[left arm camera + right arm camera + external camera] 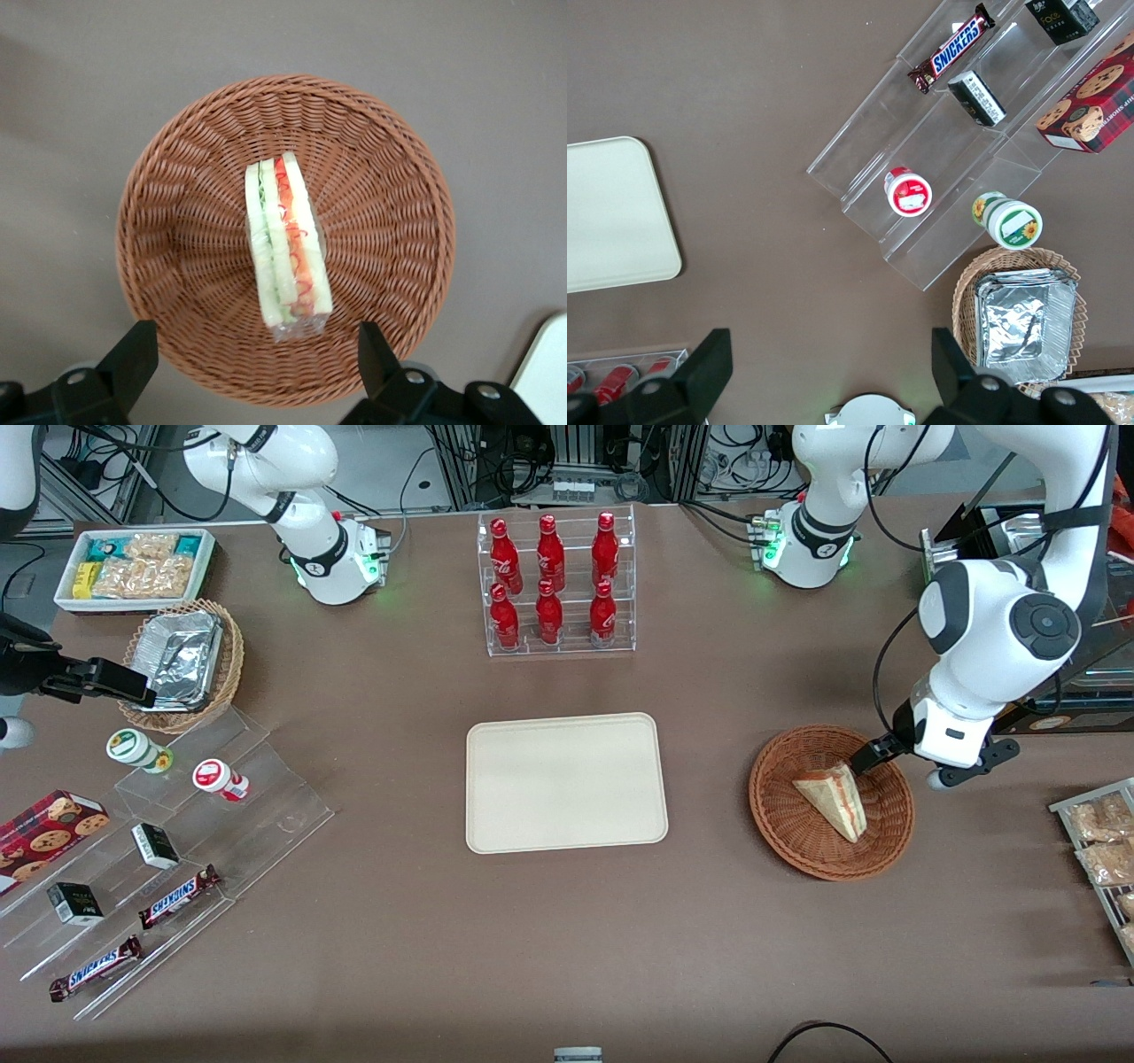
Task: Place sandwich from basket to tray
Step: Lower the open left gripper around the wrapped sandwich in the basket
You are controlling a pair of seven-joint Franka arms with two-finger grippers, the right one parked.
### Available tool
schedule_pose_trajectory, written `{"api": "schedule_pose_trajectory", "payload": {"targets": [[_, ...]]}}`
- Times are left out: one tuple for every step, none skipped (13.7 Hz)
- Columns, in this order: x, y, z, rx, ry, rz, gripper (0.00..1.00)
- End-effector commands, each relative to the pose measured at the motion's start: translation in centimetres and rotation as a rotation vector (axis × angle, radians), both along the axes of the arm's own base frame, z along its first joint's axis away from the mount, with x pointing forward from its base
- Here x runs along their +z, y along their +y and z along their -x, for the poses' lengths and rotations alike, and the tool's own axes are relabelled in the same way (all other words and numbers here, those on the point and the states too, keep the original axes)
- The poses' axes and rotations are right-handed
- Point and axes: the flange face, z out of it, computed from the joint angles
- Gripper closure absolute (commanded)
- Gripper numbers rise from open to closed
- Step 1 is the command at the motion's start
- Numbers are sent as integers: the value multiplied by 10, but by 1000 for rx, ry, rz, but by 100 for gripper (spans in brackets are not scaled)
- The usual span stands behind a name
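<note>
The sandwich (837, 797), a clear-wrapped pale wedge with red and green filling, lies in the round reddish-brown basket (771, 815) toward the working arm's end of the table. My left gripper (873, 757) hovers over the basket's rim, above the sandwich's thick end, open and empty. In the left wrist view the sandwich (285, 243) lies in the middle of the basket (177, 177), and the gripper (255, 332) has its fingers spread wide above the rim, apart from the sandwich. The cream tray (565, 782) lies bare at the table's middle; a corner of it also shows in the left wrist view (545, 372).
A clear rack of red bottles (556, 584) stands farther from the camera than the tray. A rack of bagged snacks (1103, 841) sits at the working arm's table edge. A stepped acrylic display (177, 841), a lighter wicker basket with foil container (182, 664) and a white bin (133, 567) lie toward the parked arm's end.
</note>
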Motion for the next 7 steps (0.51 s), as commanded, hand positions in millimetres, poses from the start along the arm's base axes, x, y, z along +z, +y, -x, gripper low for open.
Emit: {"api": "schedule_pose_trajectory", "payload": {"targets": [[-8,-17,0,81,-16,17,0],[-10,-20,0,76,-10,17,0],[-18,-21,0,76,3,17,0],[-24,-24,-1,72,12,16,0],[-33,-24,-2,72,21,16,0],[-39,-25,-2,71,29,15,0],[-44,-25,-3,70,35,14,0]]}}
